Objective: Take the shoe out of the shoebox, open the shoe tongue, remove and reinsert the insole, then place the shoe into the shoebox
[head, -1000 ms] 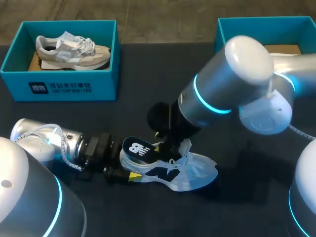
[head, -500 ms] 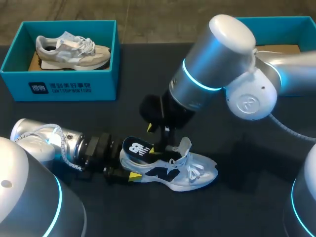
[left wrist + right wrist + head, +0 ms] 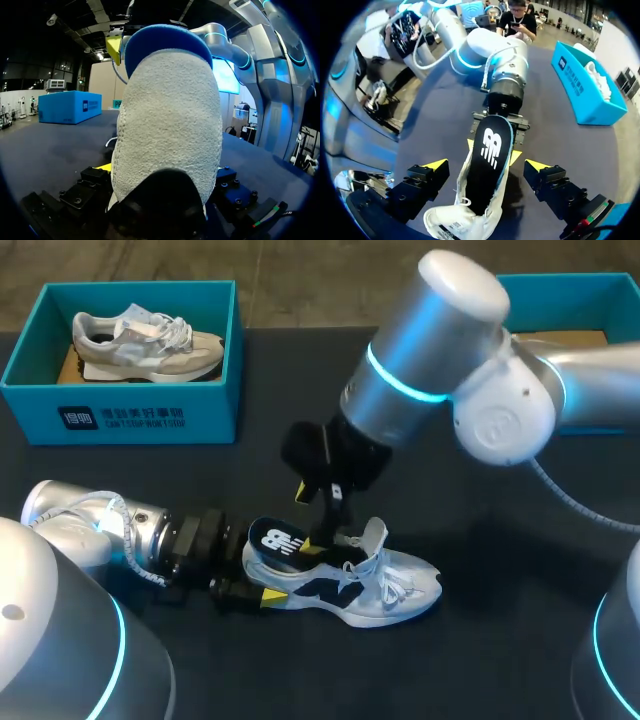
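Dark tabletop (image 3: 270, 370), with the shoe (image 3: 385, 590) lying mid-table, long axis left-right. Its heel points at the left gripper (image 3: 492, 150), which looks clamped on it, though that's mostly hidden. Right gripper (image 3: 486, 165) hangs spread open right above the insole (image 3: 278, 540) poking out, so it's nearer.

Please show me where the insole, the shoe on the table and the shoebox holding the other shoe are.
insole (image 3: 490, 150): right wrist view, on its white logo.
shoe (image 3: 412, 587): head view, on the toe.
shoebox (image 3: 120, 418): head view, on its front wall.
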